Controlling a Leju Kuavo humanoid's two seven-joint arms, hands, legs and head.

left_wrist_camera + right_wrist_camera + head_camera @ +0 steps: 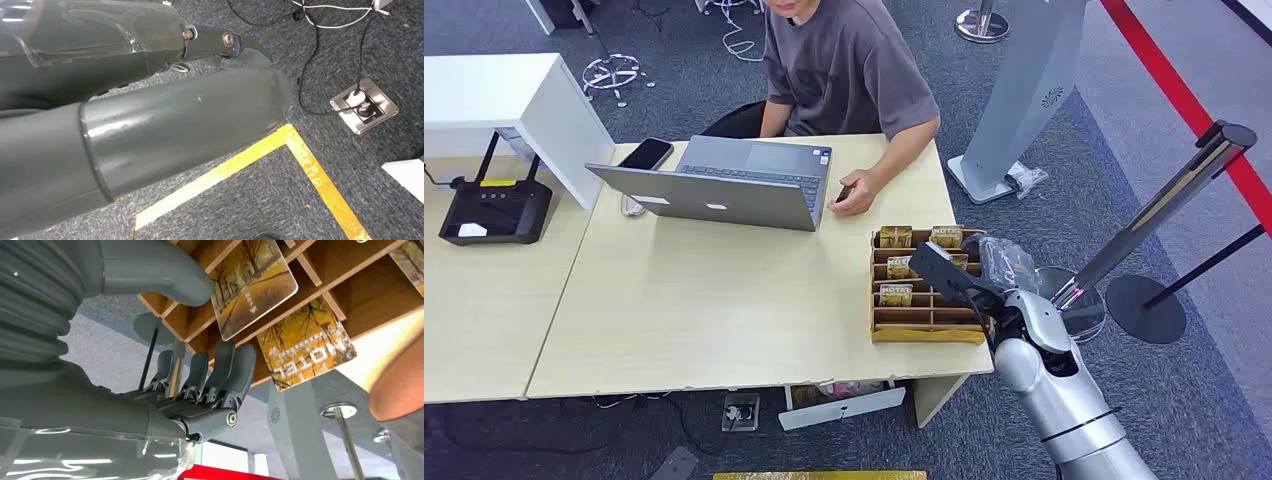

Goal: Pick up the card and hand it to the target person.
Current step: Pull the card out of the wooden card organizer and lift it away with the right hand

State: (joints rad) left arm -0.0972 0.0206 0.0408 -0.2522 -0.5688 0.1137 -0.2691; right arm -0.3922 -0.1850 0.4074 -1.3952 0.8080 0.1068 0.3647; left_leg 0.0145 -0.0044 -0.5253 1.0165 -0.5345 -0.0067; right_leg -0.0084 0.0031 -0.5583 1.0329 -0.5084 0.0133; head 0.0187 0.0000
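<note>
Hovering over the wooden tray (924,333), the right hand (200,385) keeps fingers (240,370) apart from thumb, gripping nothing. A card (252,282) (autumn print) leans in its slot, long axis sloping toward the hand. Left hand: can't tell.

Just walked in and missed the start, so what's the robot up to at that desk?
The robot's right hand is reaching into the wooden card tray at the desk's right end, its fingers beside a hotel card but not yet holding it. A person sits behind a laptop across the desk. The left hand hangs over the floor.
</note>
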